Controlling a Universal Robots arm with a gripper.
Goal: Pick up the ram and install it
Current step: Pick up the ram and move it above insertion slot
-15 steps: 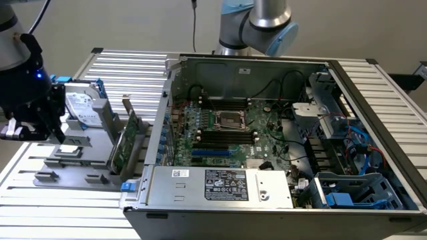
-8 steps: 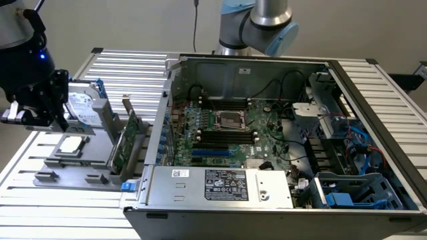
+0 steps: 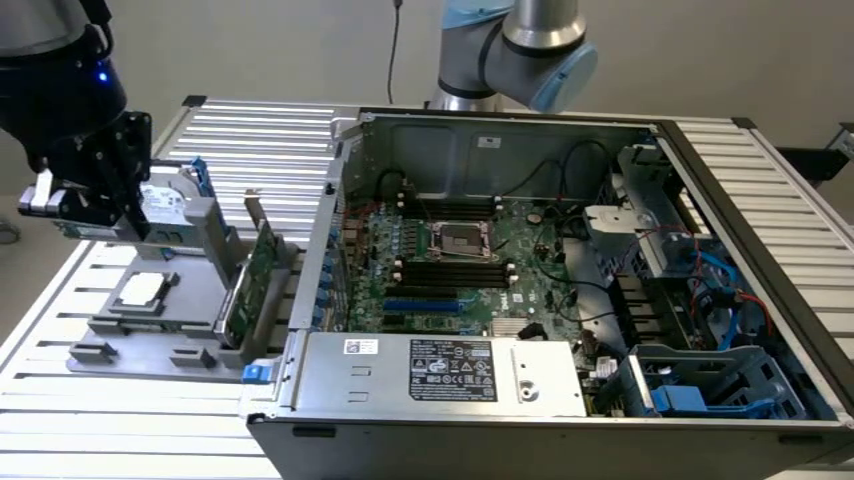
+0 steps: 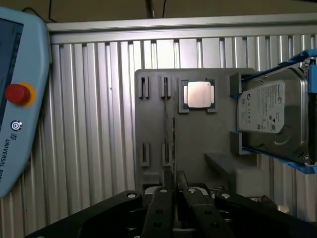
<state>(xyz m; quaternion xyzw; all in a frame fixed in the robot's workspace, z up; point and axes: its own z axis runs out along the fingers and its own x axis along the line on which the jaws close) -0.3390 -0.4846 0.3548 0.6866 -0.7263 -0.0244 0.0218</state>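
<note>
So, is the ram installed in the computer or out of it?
Out. The gripper is shut on the ram, which sits edge-on between its fingers, above the grey tray beside the open computer case.

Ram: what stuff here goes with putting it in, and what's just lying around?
For the job: ram, gripper gripping it, open computer.
Just lying about: hard drive, silver chip, green card, gray tray, controller with red button.
</note>
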